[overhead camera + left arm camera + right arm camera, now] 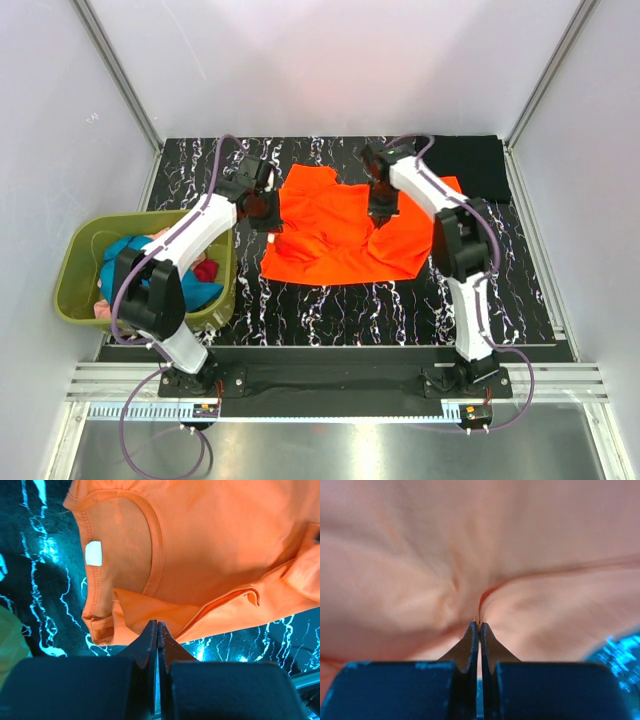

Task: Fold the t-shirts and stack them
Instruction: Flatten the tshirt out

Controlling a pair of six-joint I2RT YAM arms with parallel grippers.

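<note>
The bright orange t-shirt (340,230) lies partly folded on the black marbled table. In the left wrist view it (215,545) shows its collar and a white label, with a folded flap running to my fingertips. My left gripper (262,210) is at the shirt's left edge, with its jaws (157,624) shut and empty above the flap's edge. My right gripper (384,208) is over the shirt's right half, shut (479,625) on a pucker of orange cloth (470,545). A black t-shirt (470,165) lies folded at the back right corner.
An olive-green basket (75,275) stands at the left table edge, holding teal (130,255), red (206,270) and pink (108,310) cloth. White walls enclose the table on three sides. The table (330,310) is bare in front of the orange shirt.
</note>
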